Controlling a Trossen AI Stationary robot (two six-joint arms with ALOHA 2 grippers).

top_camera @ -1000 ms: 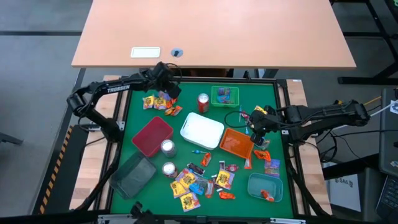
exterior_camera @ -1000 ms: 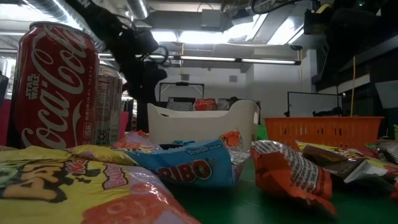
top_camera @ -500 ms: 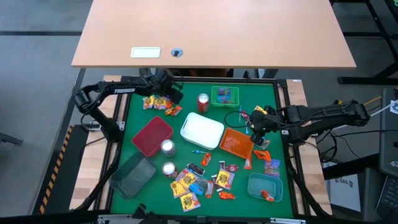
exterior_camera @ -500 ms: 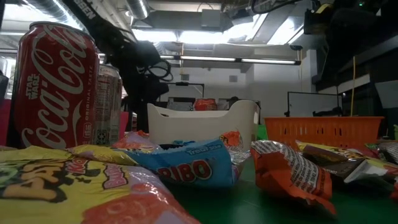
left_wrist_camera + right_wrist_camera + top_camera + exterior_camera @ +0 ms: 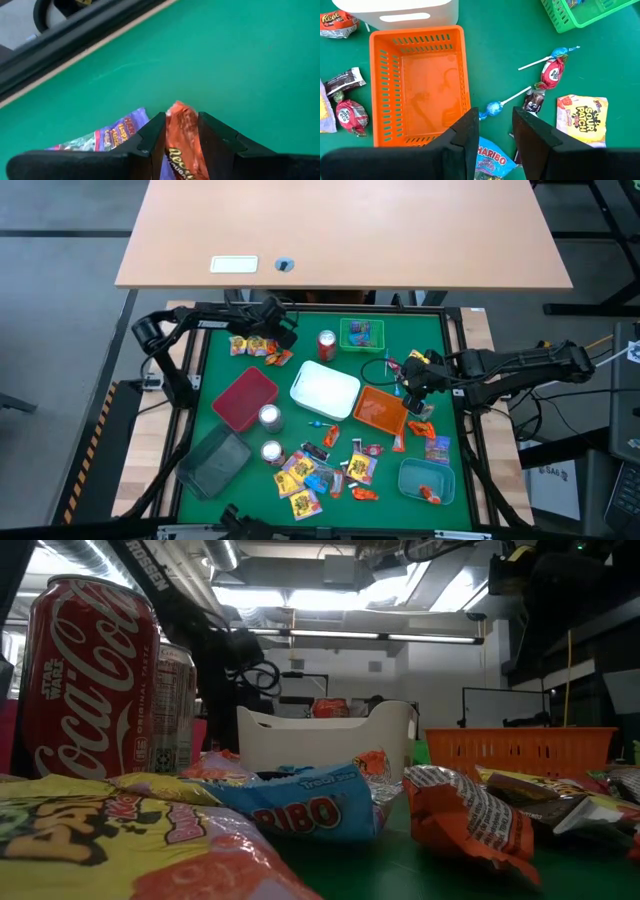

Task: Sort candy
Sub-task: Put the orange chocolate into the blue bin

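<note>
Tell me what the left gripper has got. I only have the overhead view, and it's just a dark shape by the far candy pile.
Observer: Its wrist camera shows the left gripper part open around an orange packet.
Operator: Say what's next to that packet.
Observer: A purple packet lies on the green mat right beside it.
Operator: Check the right gripper too.
Observer: The right gripper is open and holds nothing; a blue lollipop lies on the mat under its gap.

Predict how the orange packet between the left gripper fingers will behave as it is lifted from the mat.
The orange packet looks like thin crinkled wrapper, so it will probably flex and sag rather than stay stiff. It seems small and likely light. Once pinched between the left gripper fingers near one end, its glossy foil might slip or swing.
</note>
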